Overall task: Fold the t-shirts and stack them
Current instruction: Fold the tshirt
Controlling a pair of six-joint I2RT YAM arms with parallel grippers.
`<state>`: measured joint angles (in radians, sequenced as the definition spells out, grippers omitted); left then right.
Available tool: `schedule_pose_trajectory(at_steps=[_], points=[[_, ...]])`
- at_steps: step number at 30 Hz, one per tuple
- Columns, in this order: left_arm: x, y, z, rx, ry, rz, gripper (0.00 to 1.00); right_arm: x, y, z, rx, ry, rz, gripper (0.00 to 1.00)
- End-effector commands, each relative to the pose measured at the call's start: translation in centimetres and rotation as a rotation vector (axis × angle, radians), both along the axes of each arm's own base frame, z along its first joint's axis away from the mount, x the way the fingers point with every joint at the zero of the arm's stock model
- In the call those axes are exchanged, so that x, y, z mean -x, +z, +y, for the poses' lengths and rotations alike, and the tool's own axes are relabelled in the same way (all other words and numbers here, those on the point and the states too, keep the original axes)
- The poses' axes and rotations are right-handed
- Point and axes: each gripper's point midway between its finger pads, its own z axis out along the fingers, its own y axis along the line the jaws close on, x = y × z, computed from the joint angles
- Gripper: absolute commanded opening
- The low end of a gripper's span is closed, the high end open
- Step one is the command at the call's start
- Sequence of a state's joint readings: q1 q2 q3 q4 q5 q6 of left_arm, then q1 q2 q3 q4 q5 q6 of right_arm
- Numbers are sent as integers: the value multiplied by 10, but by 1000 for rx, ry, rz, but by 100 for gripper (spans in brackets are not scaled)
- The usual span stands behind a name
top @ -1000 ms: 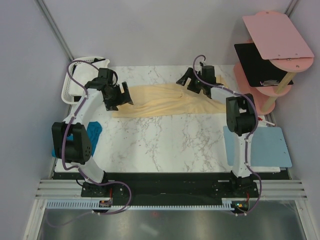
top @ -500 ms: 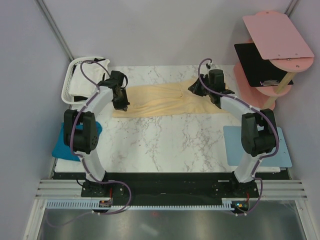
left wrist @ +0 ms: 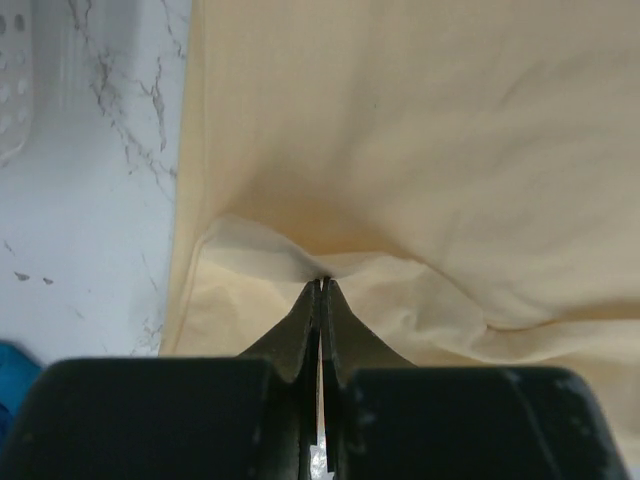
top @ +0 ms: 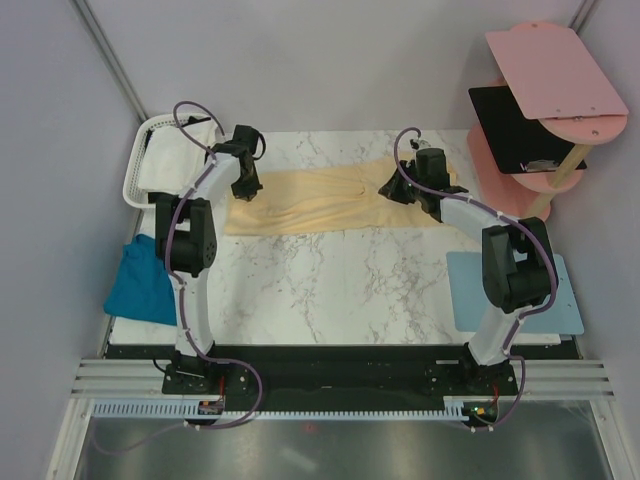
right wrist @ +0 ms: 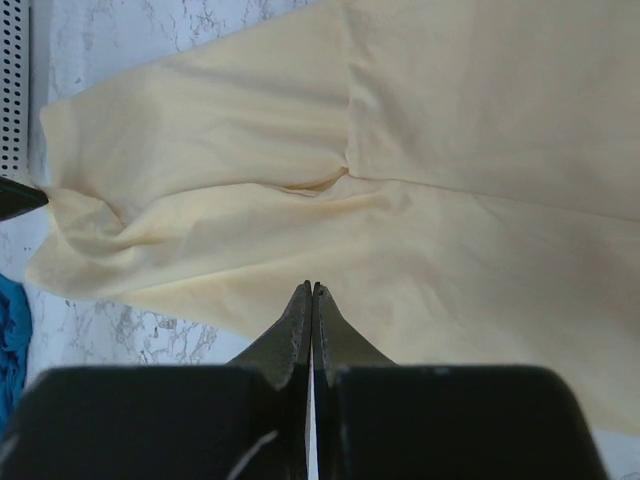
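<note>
The pale yellow t-shirt (top: pixel 320 200) lies spread sideways across the far half of the marble table. My left gripper (top: pixel 244 190) is at its left end. In the left wrist view this gripper (left wrist: pixel 320 284) is shut, and the yellow cloth (left wrist: pixel 450 130) puckers up into its tips. My right gripper (top: pixel 393 192) hangs over the shirt's right part. Seen from the right wrist, it (right wrist: pixel 311 286) is shut just above the near hem of the flat cloth (right wrist: pixel 450 150), with no cloth seen between the tips. A teal t-shirt (top: pixel 140 285) lies crumpled at the left edge. A white t-shirt (top: pixel 170 165) sits in the basket.
The white slotted basket (top: pixel 130 188) stands at the far left corner. A light-blue mat (top: pixel 530 290) lies at the right edge. A pink tiered shelf (top: pixel 540 60) with a black slab (top: pixel 515 125) stands at the far right. Grey walls close in the table.
Both grippers went from open to shut. The left gripper came down at the shirt's left end, and the right one shifted slightly over the shirt's right part. The shirt stays flat.
</note>
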<state>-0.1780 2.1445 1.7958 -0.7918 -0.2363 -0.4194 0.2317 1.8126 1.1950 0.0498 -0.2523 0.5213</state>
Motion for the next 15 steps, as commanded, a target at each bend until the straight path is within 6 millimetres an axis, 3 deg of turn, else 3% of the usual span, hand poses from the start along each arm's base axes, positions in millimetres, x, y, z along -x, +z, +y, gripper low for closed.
schedule_pose_trajectory(at_steps=[1, 4, 5, 9, 10, 15], points=[[-17, -11, 12, -47, 76, 1, 2, 1, 6, -7, 50, 3, -32, 0], [-26, -17, 16, -68, 86, 5, 2, -2, 6, -18, 115, -29, -40, 0], [-33, -12, 20, -86, 97, -12, 2, 4, -2, -25, 152, -39, 1, 0], [-31, -14, 36, -155, 132, 15, 2, 6, -14, -52, 292, -114, 57, 0], [-27, -15, 44, -168, 151, 25, 2, 8, -21, -65, 354, -163, 90, 0], [-18, -20, 62, -179, 208, 58, 2, 20, -52, -92, 487, -246, 232, 0]])
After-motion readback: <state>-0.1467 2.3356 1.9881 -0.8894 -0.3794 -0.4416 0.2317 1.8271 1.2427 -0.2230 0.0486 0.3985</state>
